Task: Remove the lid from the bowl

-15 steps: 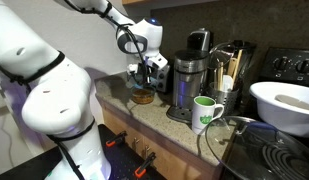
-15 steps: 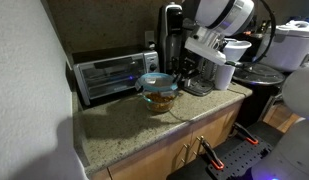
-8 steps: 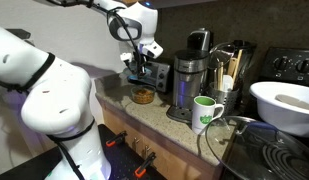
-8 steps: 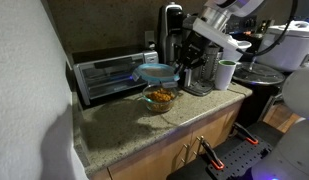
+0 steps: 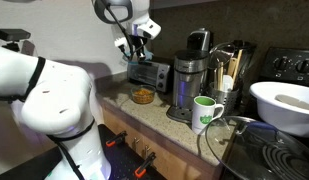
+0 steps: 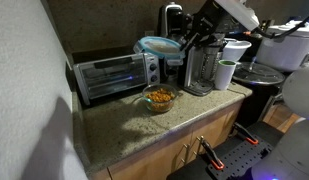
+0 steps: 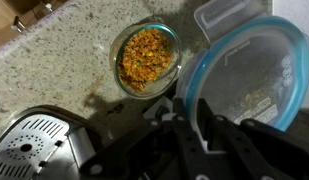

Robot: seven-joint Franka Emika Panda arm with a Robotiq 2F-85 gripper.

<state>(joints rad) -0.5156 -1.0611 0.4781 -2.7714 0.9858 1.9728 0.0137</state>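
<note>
The small round bowl [image 5: 142,95] holds orange-brown food and stands uncovered on the counter in front of the toaster; it also shows in the other exterior view [image 6: 159,98] and in the wrist view [image 7: 146,58]. My gripper [image 6: 180,42] is shut on the rim of the light-blue lid [image 6: 157,44] and holds it high above the bowl, level with the toaster's top. In the wrist view the lid [image 7: 244,85] fills the right side, with the jaws [image 7: 189,125] pinching its edge. In an exterior view the gripper [image 5: 134,50] hangs above the toaster.
A silver toaster [image 6: 109,75] stands behind the bowl by the wall. A coffee maker [image 5: 189,85], a green-and-white mug [image 5: 204,113], a large white bowl [image 5: 284,105] and a glass pot lid [image 5: 244,140] are further along the counter.
The gripper has lifted the lid off the bowl and raised it well above it, up toward the toaster's top. The bowl stays in place, now uncovered.
</note>
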